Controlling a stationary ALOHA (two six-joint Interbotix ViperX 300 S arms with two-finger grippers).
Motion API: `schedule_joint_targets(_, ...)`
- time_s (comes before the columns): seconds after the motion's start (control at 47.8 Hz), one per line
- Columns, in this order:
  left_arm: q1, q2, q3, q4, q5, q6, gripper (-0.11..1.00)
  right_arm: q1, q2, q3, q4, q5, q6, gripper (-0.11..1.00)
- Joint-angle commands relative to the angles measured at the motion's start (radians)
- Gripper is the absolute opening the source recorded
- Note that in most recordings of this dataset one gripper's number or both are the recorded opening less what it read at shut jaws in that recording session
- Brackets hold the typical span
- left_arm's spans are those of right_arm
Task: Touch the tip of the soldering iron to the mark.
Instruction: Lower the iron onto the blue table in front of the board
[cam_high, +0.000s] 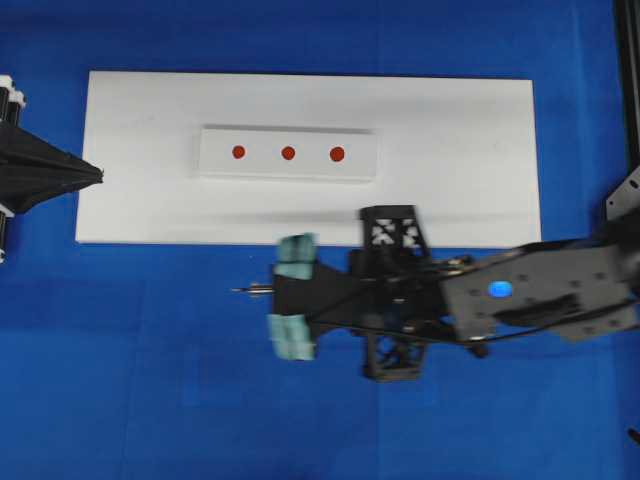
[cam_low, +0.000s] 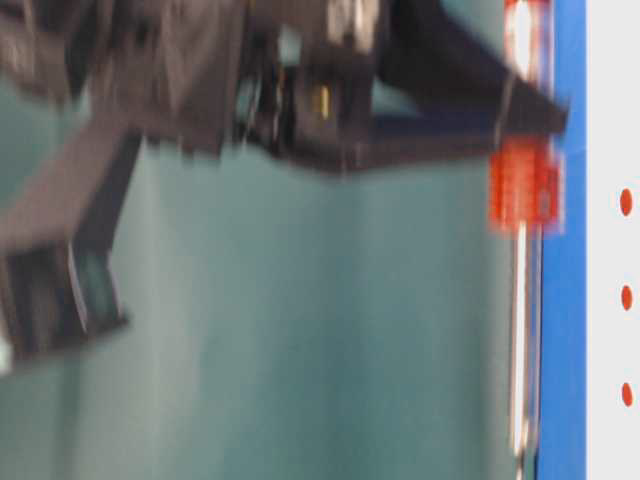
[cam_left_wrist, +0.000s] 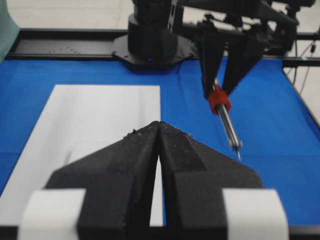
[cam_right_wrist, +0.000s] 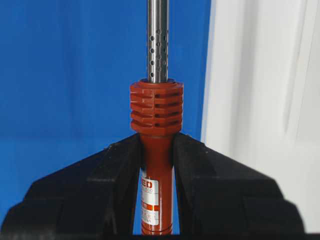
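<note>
A blue bench (cam_high: 150, 400) fills the overhead view from edge to edge, its cover smooth and evenly lit. On its far half lies a large white board (cam_high: 470, 170), long side running left to right. A smaller white strip (cam_high: 215, 165) rests on the middle of that board and carries three red marks (cam_high: 288, 153) in a row, evenly spaced. In the left wrist view a black frame rail (cam_left_wrist: 50, 37) borders the far side of the bench, with a pale wall behind it.

The right arm (cam_high: 540, 295) reaches in from the right, over the blue cover near the board's near edge. Its right pincer (cam_right_wrist: 157, 165) is closed tight on the orange-red handle of the soldering iron (cam_right_wrist: 156, 107), the two black fingers (cam_right_wrist: 210, 185) pressed against either side just behind the ribbed collar. The metal shaft points left, and its tip (cam_high: 238, 290) hangs over the blue cover, near the board and clear of it, well apart from the marks.

The left pincer (cam_high: 85, 176) sits at the left edge of the board, its fingers (cam_left_wrist: 130, 165) closed together with nothing between them.
</note>
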Motion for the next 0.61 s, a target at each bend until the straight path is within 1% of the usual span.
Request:
schedule_joint_targets(0.0,0.002,0.005,-0.011,0.0,-0.011,-0.002,0.0,-0.009,0.014,-0.077,-0.005,-0.008,-0.005,0.06)
schedule_joint_targets(0.167,0.003,0.005,-0.011,0.002,-0.011,-0.002,0.0,-0.009,0.08,-0.178,-0.005,-0.012,-0.026,0.06)
schedule_joint_targets(0.272,0.003,0.005,-0.011,0.002,-0.009,-0.002,0.0,-0.011,0.107,-0.212,-0.003,-0.014,-0.031,0.06)
schedule_joint_targets(0.46,0.003,0.005,-0.011,0.0,-0.008,-0.003,0.0,-0.011,0.129,-0.213,-0.003,-0.015,-0.028,0.06)
schedule_joint_targets(0.586,0.003,0.006,-0.009,0.002,-0.006,-0.003,0.0,-0.011,0.143,-0.196,0.0,-0.043,-0.028,0.06)
